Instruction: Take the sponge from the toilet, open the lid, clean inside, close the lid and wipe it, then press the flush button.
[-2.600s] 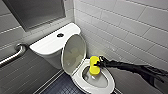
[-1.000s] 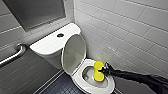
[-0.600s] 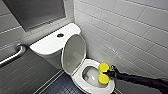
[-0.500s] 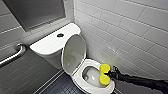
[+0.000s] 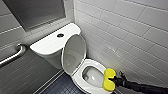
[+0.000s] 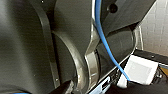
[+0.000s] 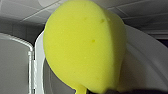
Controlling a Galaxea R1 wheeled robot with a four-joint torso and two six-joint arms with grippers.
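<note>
One sponge (image 5: 109,79), squeezed at its waist in my right pincer (image 5: 115,80) | I saw it at the toilet (image 5: 98,64) seat's wall-side rim | lid (image 5: 73,53) stood raised against the tank (image 5: 50,43).

The bright yellow sponge (image 5: 109,79) is being pinched at its middle by the right hand (image 5: 112,80), hanging over the near rim of the white toilet (image 5: 98,65). The lid (image 5: 73,53) is standing raised, leaning back against the tank, where the dark flush button (image 5: 60,35) is sitting mid-top.
</note>
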